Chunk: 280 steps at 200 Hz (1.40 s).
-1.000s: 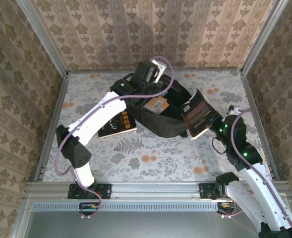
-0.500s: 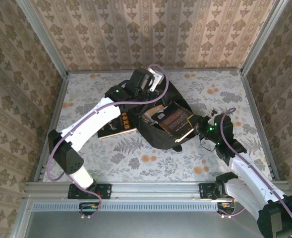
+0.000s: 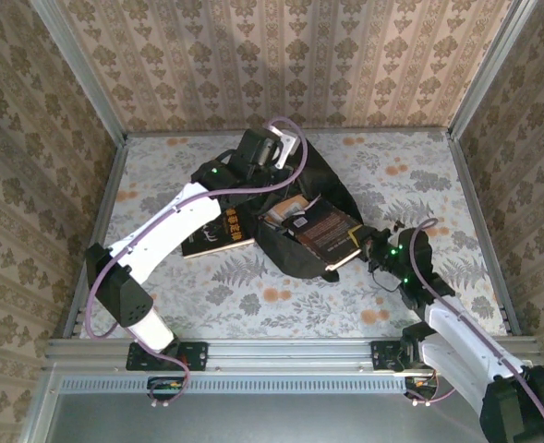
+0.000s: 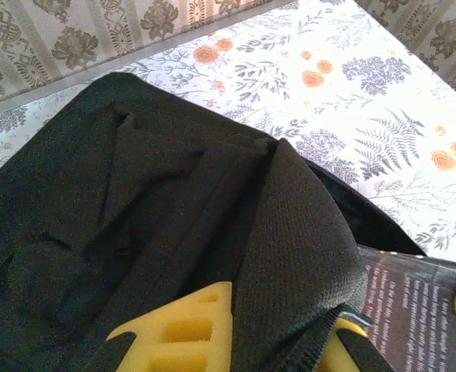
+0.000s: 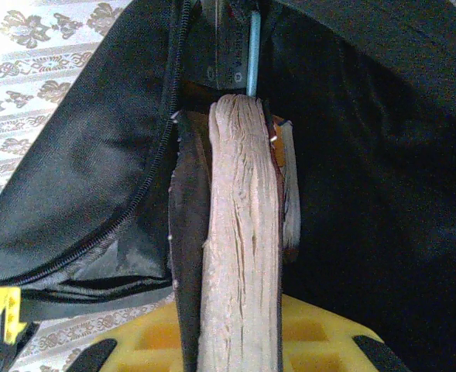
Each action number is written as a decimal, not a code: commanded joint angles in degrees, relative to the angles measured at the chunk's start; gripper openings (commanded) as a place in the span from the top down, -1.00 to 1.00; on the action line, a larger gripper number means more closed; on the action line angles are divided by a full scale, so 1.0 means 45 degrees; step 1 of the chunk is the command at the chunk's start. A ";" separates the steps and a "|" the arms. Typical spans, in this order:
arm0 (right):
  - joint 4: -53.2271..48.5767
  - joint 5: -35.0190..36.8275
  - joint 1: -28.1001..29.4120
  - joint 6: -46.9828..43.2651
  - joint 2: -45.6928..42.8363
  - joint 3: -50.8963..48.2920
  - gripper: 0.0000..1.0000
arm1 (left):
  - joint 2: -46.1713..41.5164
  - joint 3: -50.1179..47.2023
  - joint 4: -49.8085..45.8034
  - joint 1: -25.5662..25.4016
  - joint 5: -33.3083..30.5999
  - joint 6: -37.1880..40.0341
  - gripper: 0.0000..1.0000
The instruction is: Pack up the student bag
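Note:
The student bag (image 3: 295,245), black and soft, lies in the middle of the table with its mouth facing right. My left gripper (image 3: 270,152) is shut on the bag's upper flap (image 4: 297,232), and black fabric runs between its yellow fingers (image 4: 181,325). My right gripper (image 3: 368,247) is shut on a dark-covered book (image 3: 327,226). The book's far end sits inside the bag's mouth. In the right wrist view the book's pale page edge (image 5: 239,256) points into the dark interior, beside the zip edge (image 5: 146,186). Another book (image 3: 285,208) lies inside the bag.
A black book with gold lettering (image 3: 218,231) lies on the floral tabletop left of the bag, partly under my left arm. Metal rails (image 3: 101,231) and patterned walls close in the table on three sides. Bare tabletop (image 3: 290,300) lies in front of the bag.
My right gripper has carried the book leftward and lowered it from upright beside the bag into the bag's mouth. My left gripper shifted slightly left, still holding the flap.

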 commanded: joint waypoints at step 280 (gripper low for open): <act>0.8416 0.4445 0.3095 -0.2162 1.4116 0.8592 0.99 | -0.0401 0.0344 0.0893 0.0008 0.2530 -0.0475 1.00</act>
